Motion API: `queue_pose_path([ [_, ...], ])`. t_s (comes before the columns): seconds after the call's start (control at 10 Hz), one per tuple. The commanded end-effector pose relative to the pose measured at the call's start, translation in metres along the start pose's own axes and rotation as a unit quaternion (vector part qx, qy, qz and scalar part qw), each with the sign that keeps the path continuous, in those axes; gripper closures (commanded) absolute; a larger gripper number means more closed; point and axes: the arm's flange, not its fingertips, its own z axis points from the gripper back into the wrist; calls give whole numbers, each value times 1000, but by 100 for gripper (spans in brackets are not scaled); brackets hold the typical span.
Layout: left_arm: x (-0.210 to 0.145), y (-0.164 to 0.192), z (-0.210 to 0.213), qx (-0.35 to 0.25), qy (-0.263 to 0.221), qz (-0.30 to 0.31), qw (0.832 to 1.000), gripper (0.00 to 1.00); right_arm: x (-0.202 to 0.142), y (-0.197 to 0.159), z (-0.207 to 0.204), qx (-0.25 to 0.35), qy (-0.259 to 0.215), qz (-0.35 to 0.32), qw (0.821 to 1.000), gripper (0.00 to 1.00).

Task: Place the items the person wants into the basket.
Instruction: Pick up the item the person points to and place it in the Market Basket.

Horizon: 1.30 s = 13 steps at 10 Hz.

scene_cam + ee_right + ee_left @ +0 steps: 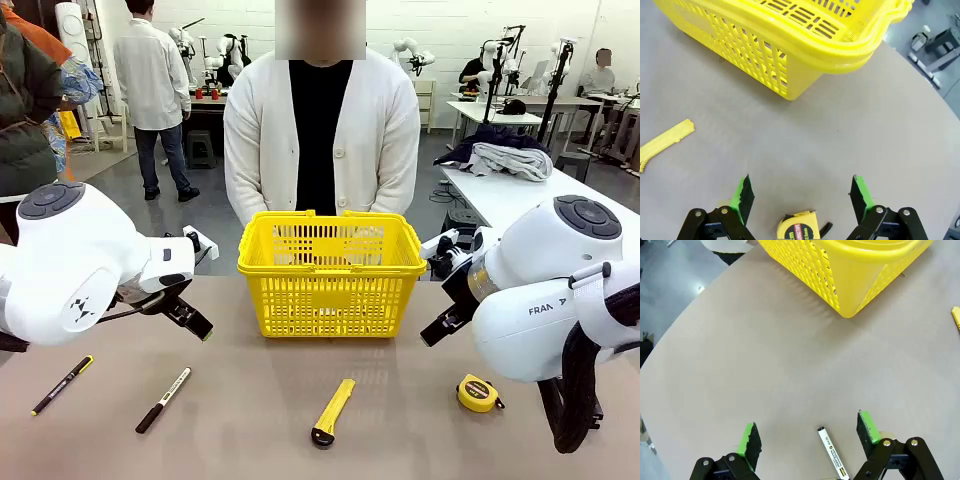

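Our right gripper (pixel 800 186) hung over the tan table (pixel 250 440), its green-padded jaws spread wide and holding nothing. The small round yellow-and-black tape measure (pixel 797 231) lay on the table in line with the gap between them, at the wrist end. Our left gripper (pixel 809 427) was spread as well and empty, with the black-and-white marker (pixel 832 455) lying between its fingers. The slim black pen with yellow marks (pixel 62 384) lay left of that marker. Farther out stood the bright yellow plastic lattice basket (pixel 332 290), just before the person in a white cardigan (pixel 320 130).
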Motion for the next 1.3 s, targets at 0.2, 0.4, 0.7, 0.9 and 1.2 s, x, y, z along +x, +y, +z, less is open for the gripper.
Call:
queue_pose_path([
  [0.2, 0, 0, 0, 0, 0, 0, 1000, 0, 0, 0, 0, 0, 0, 0, 1000, 0],
  [0.4, 0, 0, 0, 0, 0, 0, 1000, 0, 0, 0, 0, 0, 0, 0, 1000, 0],
  [0.7, 0, 0, 0, 0, 0, 0, 1000, 0, 0, 0, 0, 0, 0, 0, 1000, 0],
  [0.9, 0, 0, 0, 0, 0, 0, 1000, 0, 0, 0, 0, 0, 0, 0, 1000, 0],
  [1.2, 0, 0, 0, 0, 0, 0, 1000, 0, 0, 0, 0, 0, 0, 0, 1000, 0],
])
